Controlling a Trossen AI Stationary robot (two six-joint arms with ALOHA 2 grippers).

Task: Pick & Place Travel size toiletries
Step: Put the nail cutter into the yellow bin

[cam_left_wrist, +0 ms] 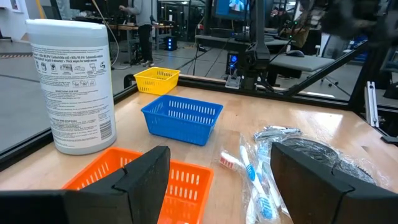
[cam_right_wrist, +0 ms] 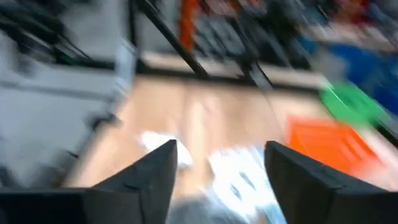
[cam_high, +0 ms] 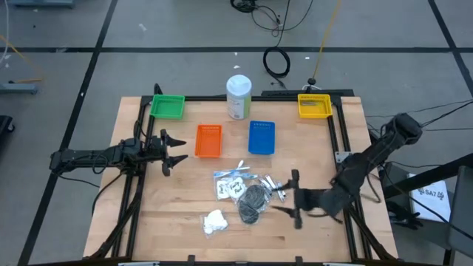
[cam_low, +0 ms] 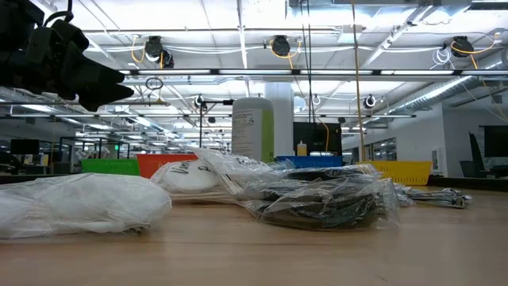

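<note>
The toiletries lie in a loose pile on the near middle of the table. Clear sachets (cam_high: 233, 183) sit farthest back, and one sachet with toothbrushes (cam_left_wrist: 255, 180) shows in the left wrist view. Dark grey puffs in a clear bag (cam_high: 253, 201) (cam_low: 325, 202) lie nearer, slim silvery sticks (cam_high: 274, 185) to their right, and a white fluffy wad (cam_high: 215, 222) (cam_low: 79, 202) nearest. My right gripper (cam_high: 288, 198) (cam_right_wrist: 221, 180) is open, just right of the pile, fingers pointing left at it. My left gripper (cam_high: 177, 150) (cam_left_wrist: 217, 180) is open and hovers left of the orange tray (cam_high: 208, 140).
A tall white bottle with a green label (cam_high: 238, 96) stands at the far middle. Small trays sit behind the pile: a green tray (cam_high: 168, 106), the orange one, a blue tray (cam_high: 261, 137) and a yellow tray (cam_high: 314, 106). Bare wood lies along the near edge and near left.
</note>
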